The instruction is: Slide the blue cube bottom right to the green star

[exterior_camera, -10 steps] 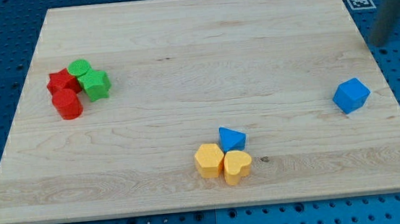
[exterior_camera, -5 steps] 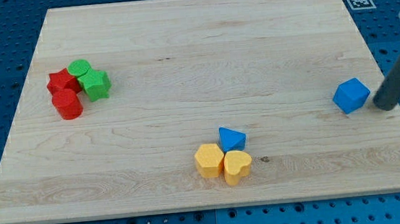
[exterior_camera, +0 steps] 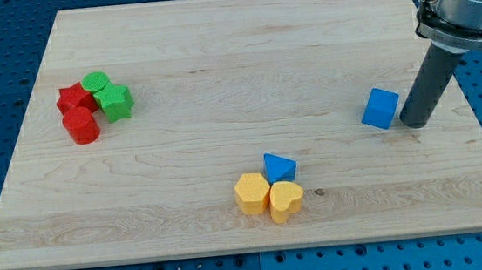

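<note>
Blue cube [exterior_camera: 381, 108]: solid blue, sharp-edged, sitting turned so one corner faces the view's bottom. It rests flat on the wooden counter [exterior_camera: 234, 57], toward the view's right side.

My tip [exterior_camera: 414, 123]: the dark rod stands just to the view's right of the blue cube, close beside it; contact cannot be confirmed. There is no gripper on this arm, so no open or closed state applies.

Green star [exterior_camera: 115, 101]: well apart from the blue cube, far to the view's left and slightly higher. It sits in a tight cluster with a green cylinder [exterior_camera: 95, 82], a red star-like block [exterior_camera: 73, 100] and a red cylinder [exterior_camera: 81, 126].

Further blocks: a blue wedge-like block [exterior_camera: 279, 166], a yellow hexagon-like block [exterior_camera: 252, 192] and a yellow heart [exterior_camera: 287, 200], grouped below and left of the blue cube.
</note>
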{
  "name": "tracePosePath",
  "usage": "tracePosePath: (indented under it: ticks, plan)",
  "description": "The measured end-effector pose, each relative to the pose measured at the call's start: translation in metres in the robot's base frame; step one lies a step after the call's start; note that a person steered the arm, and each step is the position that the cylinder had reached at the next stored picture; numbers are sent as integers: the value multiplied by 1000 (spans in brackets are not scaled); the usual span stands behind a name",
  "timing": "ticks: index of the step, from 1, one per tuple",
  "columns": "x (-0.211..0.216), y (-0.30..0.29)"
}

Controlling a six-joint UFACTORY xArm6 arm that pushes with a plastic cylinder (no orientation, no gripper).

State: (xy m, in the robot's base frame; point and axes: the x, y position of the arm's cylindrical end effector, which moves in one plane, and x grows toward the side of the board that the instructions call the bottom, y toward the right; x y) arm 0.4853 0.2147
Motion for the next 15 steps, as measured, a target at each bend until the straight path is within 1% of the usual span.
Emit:
tracePosePath:
  ticks: [1, 2, 4, 5, 6, 8, 11, 15]
  plan:
    - [-11, -4]
    - [-21, -26]
    - [-25, -77]
    - [-43, -100]
    - [-50, -120]
    - [-48, -133]
    - [-25, -147]
    - [-16, -163]
